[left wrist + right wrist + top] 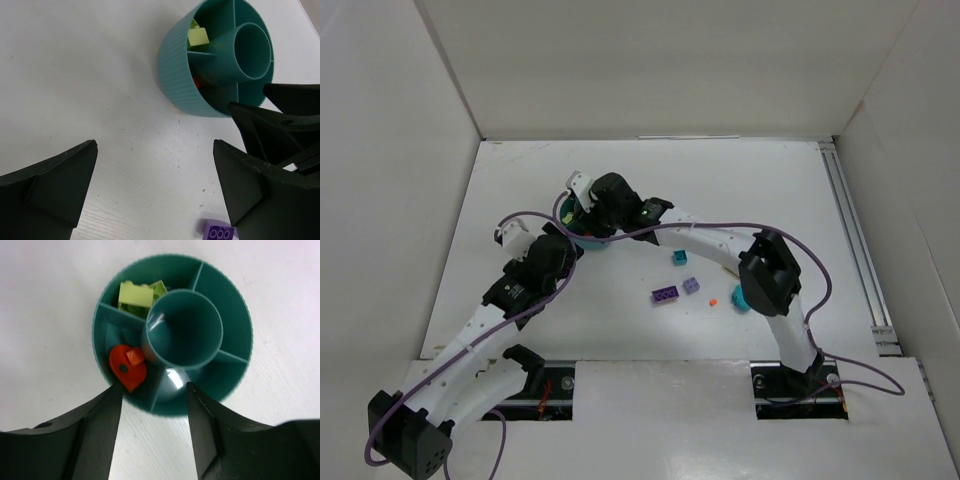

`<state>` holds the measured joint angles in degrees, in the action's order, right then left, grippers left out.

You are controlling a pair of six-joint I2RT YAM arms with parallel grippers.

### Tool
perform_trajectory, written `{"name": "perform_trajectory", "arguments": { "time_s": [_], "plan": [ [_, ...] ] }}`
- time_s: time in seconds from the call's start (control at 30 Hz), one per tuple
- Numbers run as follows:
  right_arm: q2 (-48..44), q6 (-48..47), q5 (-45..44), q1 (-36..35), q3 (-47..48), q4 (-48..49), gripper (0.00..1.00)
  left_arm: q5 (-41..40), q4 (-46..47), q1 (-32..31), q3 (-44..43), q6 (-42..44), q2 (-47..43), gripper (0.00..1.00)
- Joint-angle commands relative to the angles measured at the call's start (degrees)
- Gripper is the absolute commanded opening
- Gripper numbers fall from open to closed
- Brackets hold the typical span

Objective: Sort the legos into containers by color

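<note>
- Top view first: right arm [710, 238] stretches across the table, its wrist over the teal dish [590, 241] at the far left. The left arm [470, 340] is angled in beside it. Neither set of jaws can be read from up here.
- Loose legos lie mid-table, well apart from the dish: a teal piece [678, 258], a lilac one [691, 285], a purple brick [665, 295] and a tiny orange bit [713, 301].
- Left wrist now: left gripper [155, 150] stands wide, with nothing between the fingers and only bare table below. The dish sits ahead, and the purple brick peeks in at the bottom edge.
- Right wrist: right gripper [154, 387] hangs over the dish's near rim, fingers partly spread and gripping nothing. An orange piece [127, 367] lies in the compartment just beside the left-hand fingertip. Yellow-green pieces [136, 295] sit in the neighbouring compartment.
</note>
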<state>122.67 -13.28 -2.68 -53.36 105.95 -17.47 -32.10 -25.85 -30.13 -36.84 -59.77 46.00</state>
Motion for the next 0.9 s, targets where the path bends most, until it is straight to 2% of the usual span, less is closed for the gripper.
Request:
{"name": "perform_trajectory", "arguments": {
  "time_s": [0.0,0.03,0.07,0.1,0.13,0.17,0.23,0.27,0.3,0.37,0.43,0.53,0.57,0.73,0.87],
  "plan": [
    [-9.2,-0.3,-2.6,-0.9,-2.3,2.5,0.6,4.6,4.4,0.2,0.7,5.9,-1.4,1.0],
    [-11.0,-0.3,-5.6,-0.9,-3.5,2.5,0.64,7.5,8.8,0.2,0.7,8.4,-1.4,1.0],
    [-12.8,-0.3,-7.2,-0.9,-6.1,2.5,0.68,10.8,11.8,0.2,1.3,14.7,-1.4,1.0],
    [-16.6,-0.3,-8.3,-0.9,-7.6,2.5,0.74,14.8,15.0,-1.9,1.3,18.2,-1.4,1.0],
    [-18.4,-0.3,-9.9,0.1,-9.0,1.7,0.77,21.9,18.3,-3.1,2.0,21.0,-1.4,1.0],
    [-20.4,-0.3,-10.6,1.8,-10.7,0.9,0.81,24.8,23.8,-4.2,2.0,22.9,-0.8,1.0],
    [-27.1,2.2,-11.1,4.0,-17.4,-0.4,0.94,26.8,26.7,-8.5,2.2,27.1,0.4,1.0],
    [-29.4,3.2,-12.7,5.3,-20.0,-0.4,0.96,26.8,28.3,-10.4,1.7,28.4,1.3,1.0],
    [-31.9,4.4,-12.7,8.1,-25.5,-0.9,1.0,26.8,29.2,-14.9,0.6,30.1,3.7,1.0],
    [-39.3,5.8,-13.2,11.3,-30.9,-1.9,1.0,23.8,30.4,-20.5,-1.0,34.0,6.7,1.0],
    [-46.3,6.9,-13.2,16.2,-37.9,-4.1,1.0,23.7,32.4,-27.7,-3.7,37.4,12.0,1.0],
    [-54.7,7.5,-13.9,22.5,-44.7,-9.4,1.0,25.8,35.4,-34.1,-7.1,43.8,19.8,0.99],
    [-56.7,7.5,-13.9,23.9,-46.2,-10.6,1.0,25.9,36.0,-35.2,-8.2,45.1,22.1,0.99],
    [-67.0,7.5,-16.0,31.4,-53.4,-14.2,1.0,34.7,36.7,-38.6,-16.9,50.5,36.0,0.83],
    [-71.7,6.9,-14.9,36.7,-57.9,-15.0,1.0,36.6,36.0,-39.2,-23.4,52.7,47.0,0.73]
  ]
}}
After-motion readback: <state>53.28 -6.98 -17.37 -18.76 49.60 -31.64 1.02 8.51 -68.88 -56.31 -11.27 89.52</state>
